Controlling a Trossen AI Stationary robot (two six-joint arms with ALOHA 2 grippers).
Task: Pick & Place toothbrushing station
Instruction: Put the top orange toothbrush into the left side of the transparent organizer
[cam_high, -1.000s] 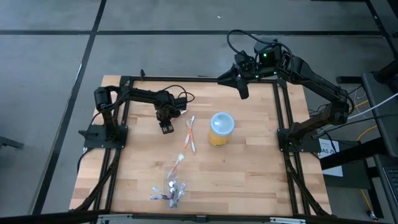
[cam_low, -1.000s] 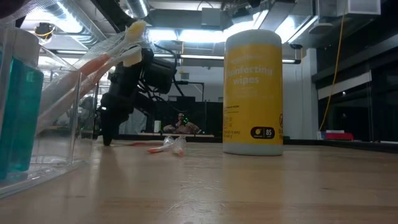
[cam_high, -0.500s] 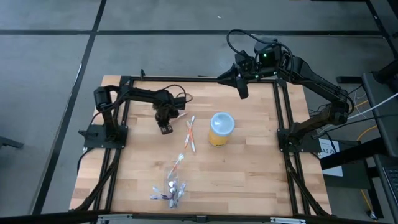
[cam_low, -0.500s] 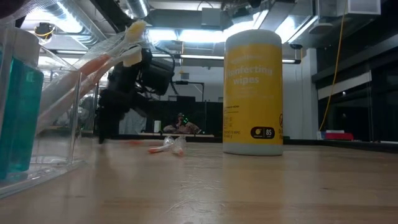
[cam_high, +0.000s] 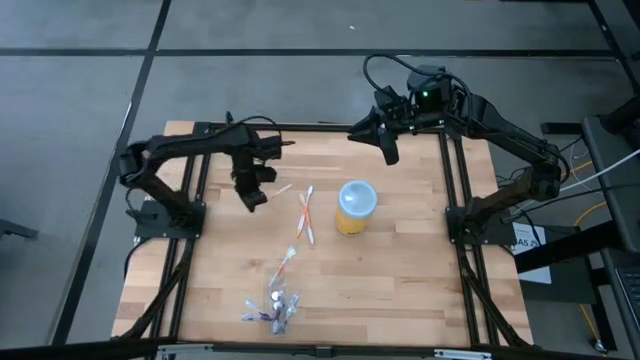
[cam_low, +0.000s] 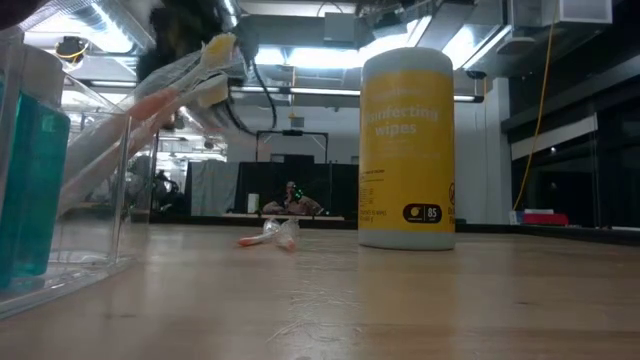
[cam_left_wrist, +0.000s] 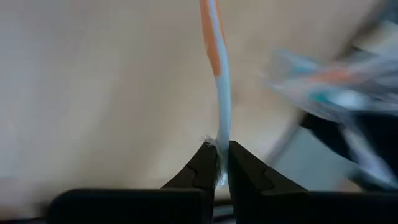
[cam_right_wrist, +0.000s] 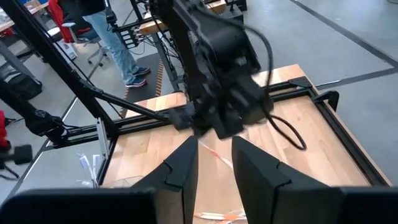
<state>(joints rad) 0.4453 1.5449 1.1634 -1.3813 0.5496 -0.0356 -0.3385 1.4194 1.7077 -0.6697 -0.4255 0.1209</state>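
Left end effector (cam_high: 251, 196) hangs above the left rear part of the pale wooden surface (cam_high: 400, 280); seen from its wrist, its two dark fingers (cam_left_wrist: 205, 171) are pinched together on the bristle end of a thin orange and pale-blue toothbrush (cam_left_wrist: 217, 74), which stretches away from the fingertips. From overhead a thin pale line sticks out just beside this end effector, toward the middle of the surface.

Right end effector (cam_high: 390, 148) is raised over the rear edge of the surface, just right of its middle. From its own wrist, its dark fingers (cam_right_wrist: 180, 168) stand apart with a clear gap and nothing between them.

On the surface, two thin orange and white toothbrushes (cam_high: 305, 217) lie crossed, just left of an upright yellow cylindrical wipes canister with a pale-blue lid (cam_high: 355, 207). Nearer the front edge lies another thin toothbrush (cam_high: 284, 265), and beyond it a clear plastic pouch (cam_high: 272, 308) holding small items too small to tell apart.

From table height, the canister (cam_low: 407, 148) stands right of centre, and a clear container holding toothbrushes (cam_low: 170, 85) and a teal tube (cam_low: 30, 190) fills the near left. A person in blue trousers (cam_right_wrist: 118, 43) stands in the room behind.
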